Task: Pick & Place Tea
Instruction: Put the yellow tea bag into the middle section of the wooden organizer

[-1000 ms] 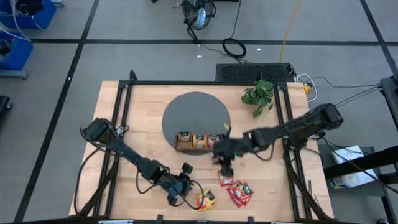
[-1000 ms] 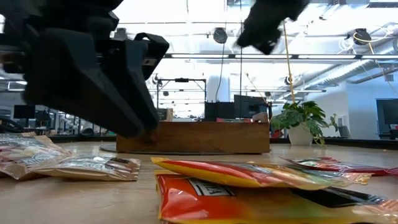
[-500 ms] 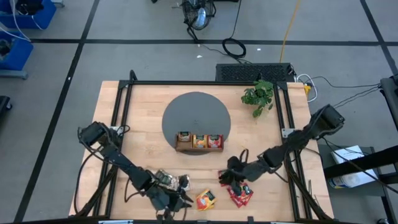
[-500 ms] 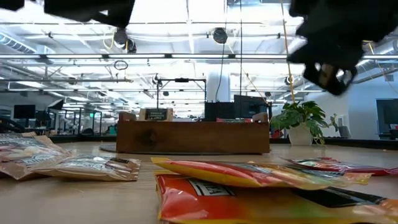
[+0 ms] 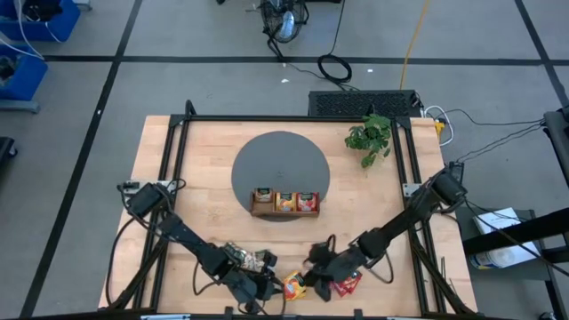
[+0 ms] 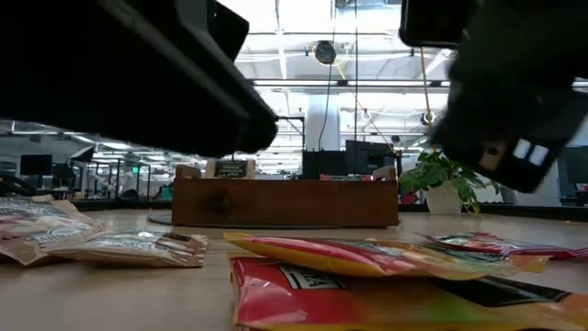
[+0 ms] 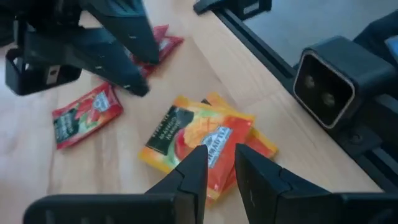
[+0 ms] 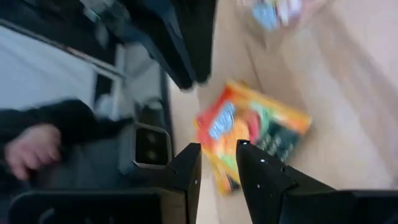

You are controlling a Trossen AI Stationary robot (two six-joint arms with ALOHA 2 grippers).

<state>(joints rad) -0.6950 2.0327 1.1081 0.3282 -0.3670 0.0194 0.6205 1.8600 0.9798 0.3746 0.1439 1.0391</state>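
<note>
High view: orange-yellow tea sachets [image 5: 294, 285] lie between left hand [image 5: 267, 286] and right hand [image 5: 313, 281].

We see a pale wooden tabletop [image 5: 196, 169] framed by black rails [image 5: 289, 118]. On it lies a round dark grey mat [image 5: 280, 164], and at the mat's near edge stands a brown wooden tray [image 5: 284, 213] with three compartments side by side; in the low view we see its long wooden side [image 6: 285, 203]. Near the far right corner of the tabletop stands a small green potted plant [image 5: 370, 138], also seen in the low view [image 6: 446, 179]. Beyond the tabletop we see a grey floor crossed by dark lines, a black coiled cable [image 5: 335, 68], a yellow cord [image 5: 413, 40] and blue bins [image 5: 22, 67] at the far left. In the right wrist view a person's hand [image 8: 28, 149] and dark sleeve show beyond the tabletop's edge.
</note>
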